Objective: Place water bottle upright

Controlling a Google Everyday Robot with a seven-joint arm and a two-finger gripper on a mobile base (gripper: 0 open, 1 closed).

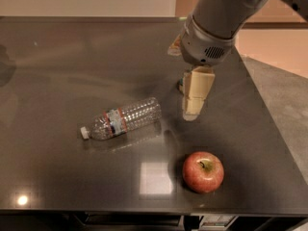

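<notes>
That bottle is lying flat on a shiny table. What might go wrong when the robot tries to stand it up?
1. The water bottle lies on its side on the glossy table. Being round, it may roll away if the gripper, which hangs just right of its base, nudges it.
2. The apple sits close to the gripper and might get bumped.
3. Slim and light-looking, the bottle may topple once stood up.

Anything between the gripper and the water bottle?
Nothing. The camera view shows only bare tabletop between the gripper, which hangs to the right, and the water bottle lying on its side.
</notes>
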